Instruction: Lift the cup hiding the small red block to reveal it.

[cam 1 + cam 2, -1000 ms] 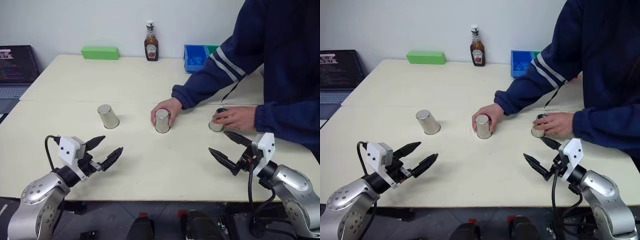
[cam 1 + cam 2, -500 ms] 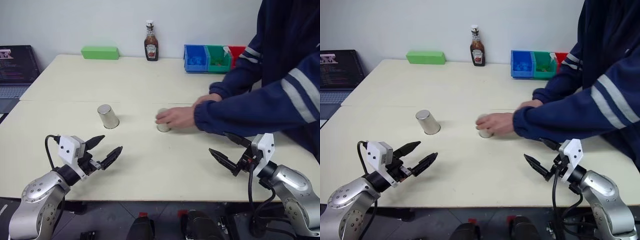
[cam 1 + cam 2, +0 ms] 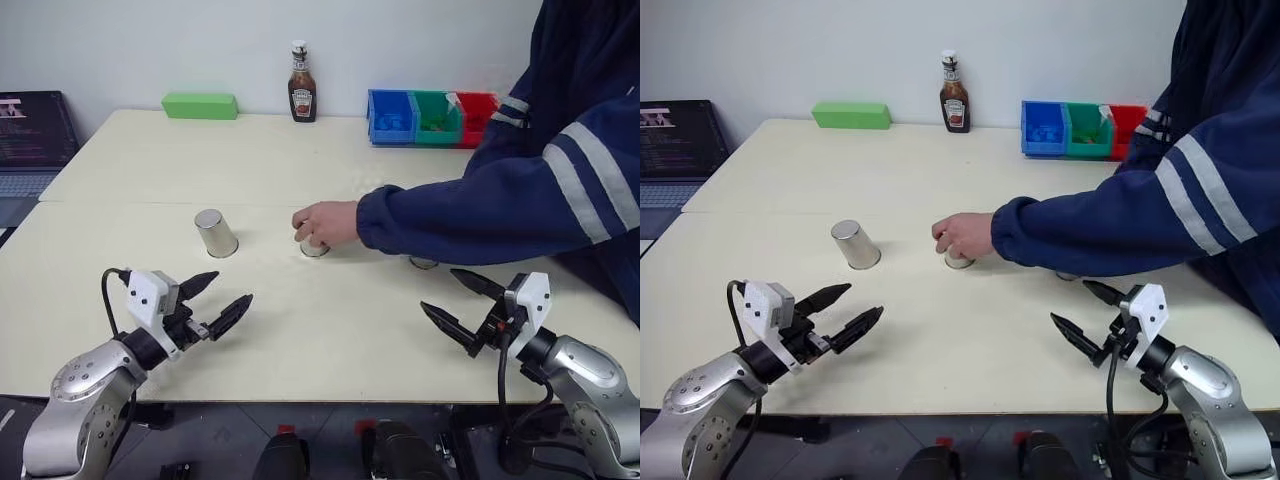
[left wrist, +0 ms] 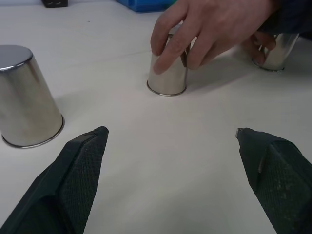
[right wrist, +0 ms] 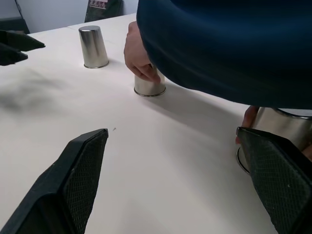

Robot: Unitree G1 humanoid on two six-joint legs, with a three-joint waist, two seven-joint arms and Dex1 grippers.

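A person's hand (image 3: 325, 222) covers most of the middle shiny steel cup (image 3: 314, 248). The dark blue striped sleeve (image 3: 480, 205) hides nearly all of the right-hand steel cup (image 3: 423, 263); only its base rim shows. The person's body is cut off at the picture's edge. The small red block cannot be seen under any cup.

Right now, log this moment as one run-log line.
left gripper: open, idle | right gripper: open, idle | person's hand: on middle cup | left cup: untouched | red block: hidden
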